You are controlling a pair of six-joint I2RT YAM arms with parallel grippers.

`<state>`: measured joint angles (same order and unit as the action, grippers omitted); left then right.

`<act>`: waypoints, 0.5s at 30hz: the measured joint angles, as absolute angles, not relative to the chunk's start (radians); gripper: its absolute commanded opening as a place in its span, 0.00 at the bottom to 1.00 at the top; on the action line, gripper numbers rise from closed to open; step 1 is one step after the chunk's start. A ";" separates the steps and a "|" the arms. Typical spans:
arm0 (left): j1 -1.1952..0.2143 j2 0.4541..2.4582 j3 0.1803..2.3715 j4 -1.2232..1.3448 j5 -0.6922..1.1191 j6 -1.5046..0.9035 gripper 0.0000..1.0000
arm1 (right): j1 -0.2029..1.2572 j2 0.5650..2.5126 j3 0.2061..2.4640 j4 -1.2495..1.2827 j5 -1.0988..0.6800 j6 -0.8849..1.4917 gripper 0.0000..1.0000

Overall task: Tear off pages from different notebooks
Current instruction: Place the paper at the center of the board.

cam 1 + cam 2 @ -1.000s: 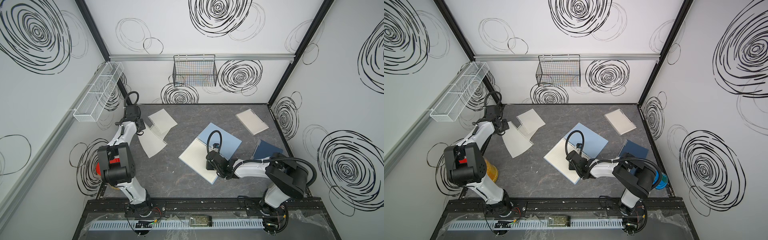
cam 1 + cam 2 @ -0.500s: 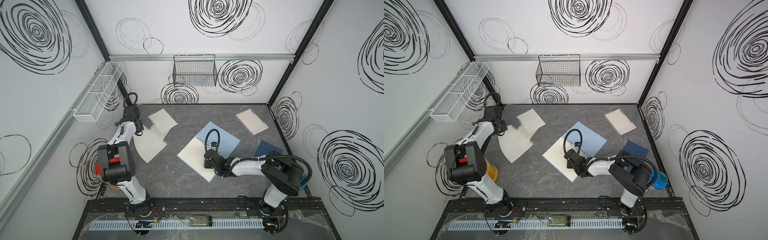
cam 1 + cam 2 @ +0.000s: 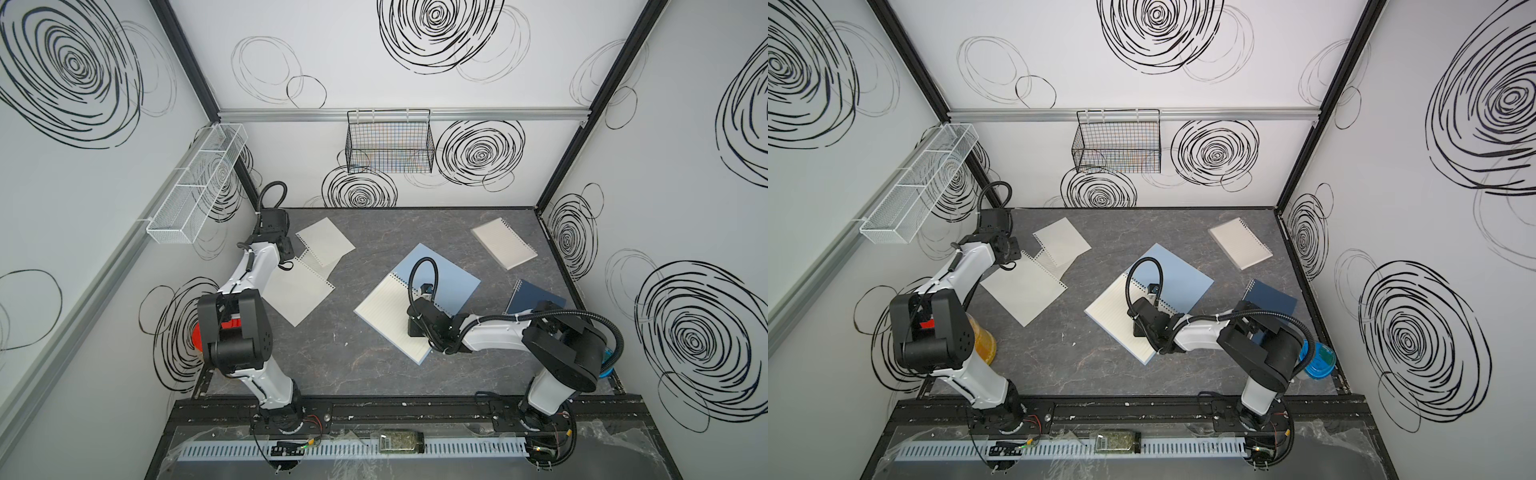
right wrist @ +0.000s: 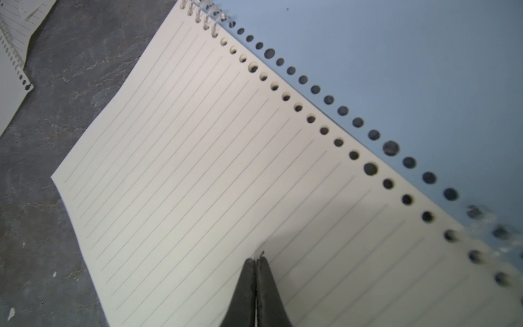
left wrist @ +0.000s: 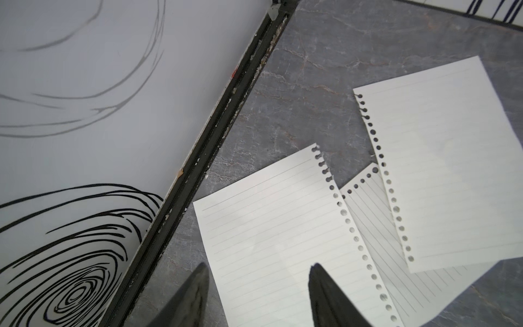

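The right arm hides part of the navy notebook, the middle page lies mostly covered, and the wire binding blurs at one end

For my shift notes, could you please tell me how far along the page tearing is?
Done: three torn pages lie by the left gripper, open above one. In hand: the right gripper, shut, rests on a page of the open light-blue notebook. Left: the navy notebook lies closed.

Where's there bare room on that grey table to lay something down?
Barest: the table in front, between the open blue notebook and the front rail; also back-centre, between the loose pages and the cream notebook. Crowded: back-left, where pages overlap.
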<state>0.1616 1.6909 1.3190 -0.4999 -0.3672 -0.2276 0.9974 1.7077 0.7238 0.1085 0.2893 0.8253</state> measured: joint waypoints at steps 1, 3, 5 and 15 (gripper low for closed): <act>0.162 1.684 1.320 -0.500 -0.369 -0.229 0.68 | 0.998 1.708 0.727 0.103 0.290 0.825 0.10; 0.162 1.671 1.320 -0.500 -0.375 -0.229 0.72 | 0.999 1.708 0.733 0.094 0.291 0.825 0.10; 0.162 1.657 1.320 -0.499 -0.384 -0.230 0.73 | 1.000 1.707 0.739 0.085 0.293 0.825 0.10; 0.004 1.565 1.325 -0.496 -0.389 -0.228 0.75 | 1.001 1.713 0.786 0.019 0.294 0.809 0.13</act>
